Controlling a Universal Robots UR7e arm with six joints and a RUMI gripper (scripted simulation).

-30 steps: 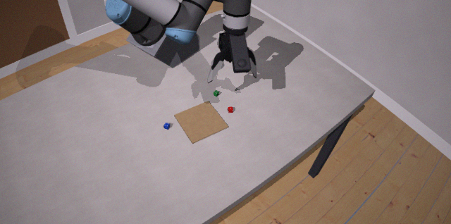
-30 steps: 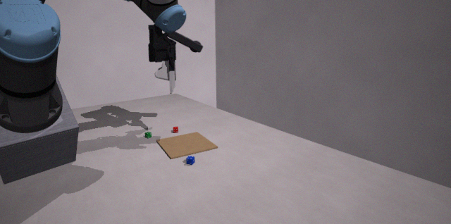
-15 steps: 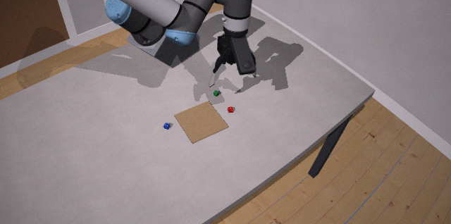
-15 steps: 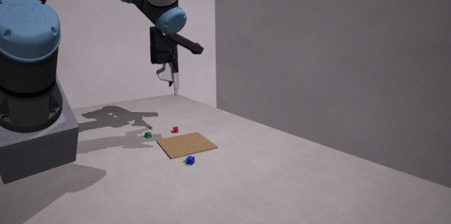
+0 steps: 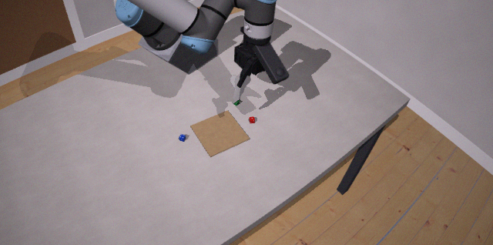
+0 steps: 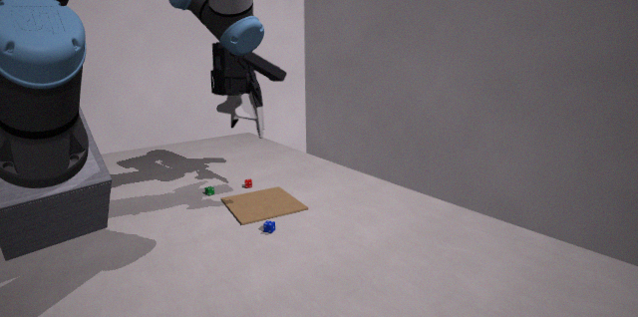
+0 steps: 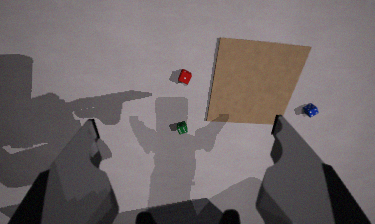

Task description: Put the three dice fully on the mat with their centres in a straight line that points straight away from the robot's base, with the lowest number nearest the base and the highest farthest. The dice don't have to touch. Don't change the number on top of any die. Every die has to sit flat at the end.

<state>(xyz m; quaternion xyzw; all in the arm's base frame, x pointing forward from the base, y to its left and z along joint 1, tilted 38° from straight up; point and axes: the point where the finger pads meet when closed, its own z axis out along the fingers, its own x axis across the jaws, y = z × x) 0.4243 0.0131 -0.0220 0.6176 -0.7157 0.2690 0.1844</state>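
Observation:
Three small dice lie on the grey table around a brown square mat (image 5: 219, 133), and none is on it. The green die (image 5: 237, 102) lies just off the mat's corner nearest the base. The red die (image 5: 252, 119) lies beside the mat's right edge. The blue die (image 5: 182, 138) lies off its left side. My gripper (image 5: 240, 88) is open and empty, well above the table and over the green die. In the wrist view the green die (image 7: 182, 128) sits midway between my fingers, with the red die (image 7: 185, 76), mat (image 7: 258, 80) and blue die (image 7: 311, 110) beyond.
The robot's base block (image 6: 50, 197) stands at the table's back, near the green die (image 6: 209, 190). A grey wall (image 6: 469, 83) runs along the table's far side. The table's right edge (image 5: 347, 152) drops to a wooden floor.

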